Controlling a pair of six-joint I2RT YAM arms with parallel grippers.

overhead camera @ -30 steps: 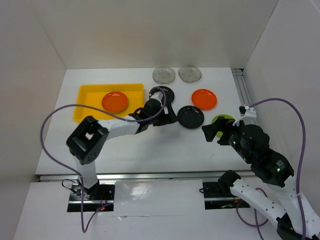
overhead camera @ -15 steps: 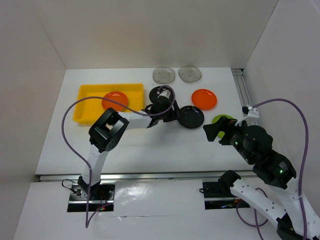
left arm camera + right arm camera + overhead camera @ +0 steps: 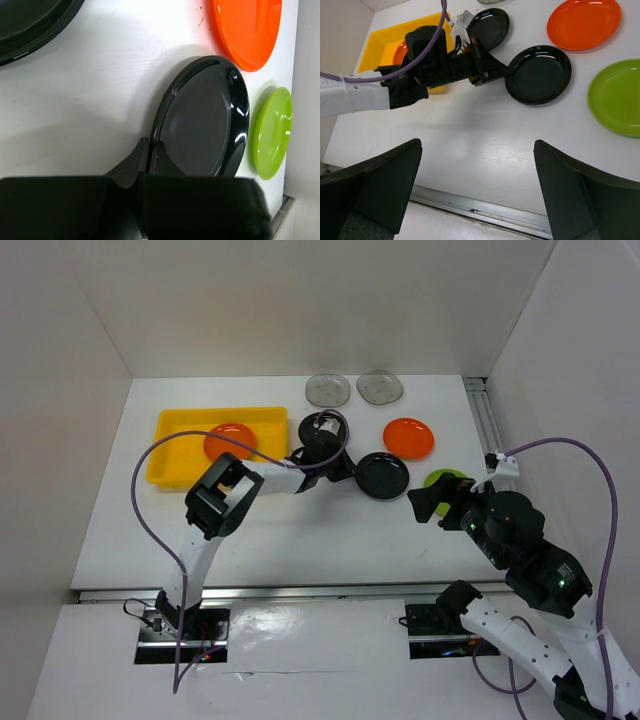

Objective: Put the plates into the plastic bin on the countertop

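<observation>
Black plate (image 3: pixel 202 125) was pinched by its rim in my closed left gripper (image 3: pixel 150 150). Next, I judged: lift, carry to yellow bin (image 3: pixel 178 440).

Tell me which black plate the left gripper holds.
The black plate next to the lime green plate: the left gripper is shut on its rim. The other black plate lies beside the yellow bin.

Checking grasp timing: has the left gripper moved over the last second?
Yes. The left gripper shifted slightly right, away from the yellow plastic bin, and shut on the round black plate.
</observation>
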